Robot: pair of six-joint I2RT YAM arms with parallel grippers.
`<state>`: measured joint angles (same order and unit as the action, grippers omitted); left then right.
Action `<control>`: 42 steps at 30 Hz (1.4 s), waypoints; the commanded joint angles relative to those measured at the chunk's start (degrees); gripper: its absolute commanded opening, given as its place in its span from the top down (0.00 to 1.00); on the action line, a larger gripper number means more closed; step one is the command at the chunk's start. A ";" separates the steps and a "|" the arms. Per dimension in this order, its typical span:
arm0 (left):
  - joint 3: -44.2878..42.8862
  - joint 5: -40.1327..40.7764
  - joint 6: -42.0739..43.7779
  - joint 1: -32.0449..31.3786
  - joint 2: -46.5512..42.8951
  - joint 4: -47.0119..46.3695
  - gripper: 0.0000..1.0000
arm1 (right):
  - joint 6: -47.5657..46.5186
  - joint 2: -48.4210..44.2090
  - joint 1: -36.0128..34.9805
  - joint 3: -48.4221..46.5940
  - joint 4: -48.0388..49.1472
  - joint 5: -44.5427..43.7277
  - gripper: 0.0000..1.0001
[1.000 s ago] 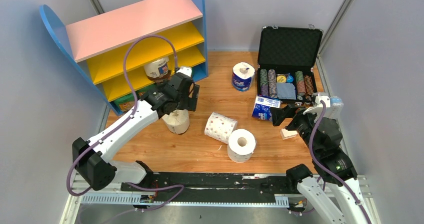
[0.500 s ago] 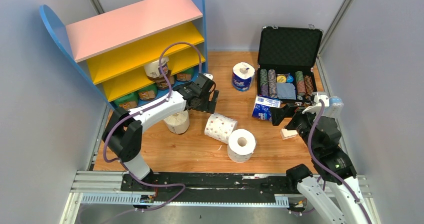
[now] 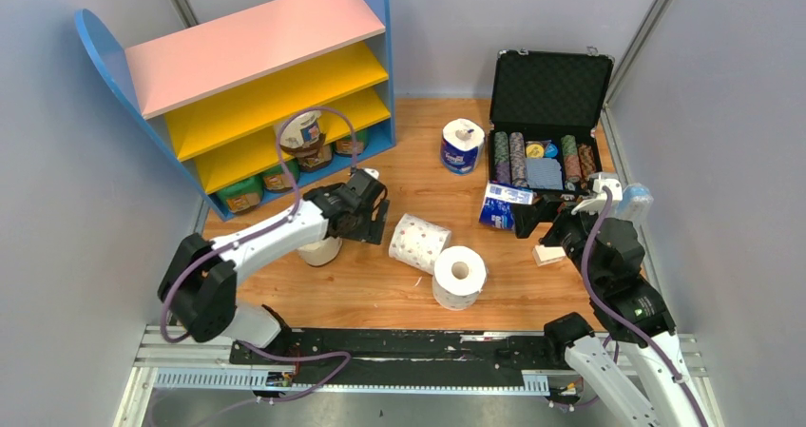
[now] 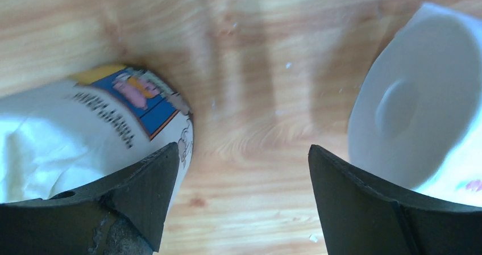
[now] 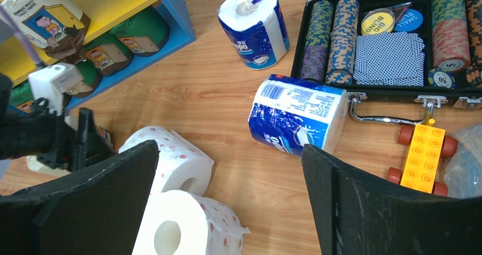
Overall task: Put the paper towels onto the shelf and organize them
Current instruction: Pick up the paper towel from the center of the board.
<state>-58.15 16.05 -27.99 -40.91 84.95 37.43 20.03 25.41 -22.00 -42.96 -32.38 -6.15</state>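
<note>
Paper towels near left gripper (image 4: 241, 201): jaws spread, empty, bare wood between them; cream-wrapped roll (image 4: 85, 136) at one finger, half hidden behind it, patterned white roll (image 4: 418, 130) at the other, cut off by frame edge. Right gripper (image 5: 230, 201) also open, hovering near the black case (image 3: 551, 89); blue-wrapped roll (image 5: 295, 116) lies just beside the case's front edge. Shelf (image 3: 247, 42): bottom tier holds green rolls, partly shadowed; lower yellow board holds a white-and-brown roll, upper one open.

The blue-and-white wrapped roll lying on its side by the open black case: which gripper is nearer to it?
Right. The right gripper hangs open just beside the lying blue-and-white roll, on its near side. The left gripper is well off to that roll's left, between two other rolls.
</note>
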 commanded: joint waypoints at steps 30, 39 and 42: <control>1.20 11.29 -13.17 9.98 -29.46 20.32 0.09 | 0.60 -0.01 -0.15 -0.28 1.41 -0.02 0.00; -2.28 11.49 -11.35 9.95 -21.95 15.05 0.24 | 0.53 0.32 -0.15 -0.20 1.44 -0.36 0.00; -2.40 13.97 -10.48 9.90 -19.07 13.78 0.25 | 0.47 0.42 -0.15 -0.19 1.42 -0.49 0.00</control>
<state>-58.46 27.46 -40.10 -31.09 63.24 54.54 20.03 25.47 -22.00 -42.96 -32.36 -6.09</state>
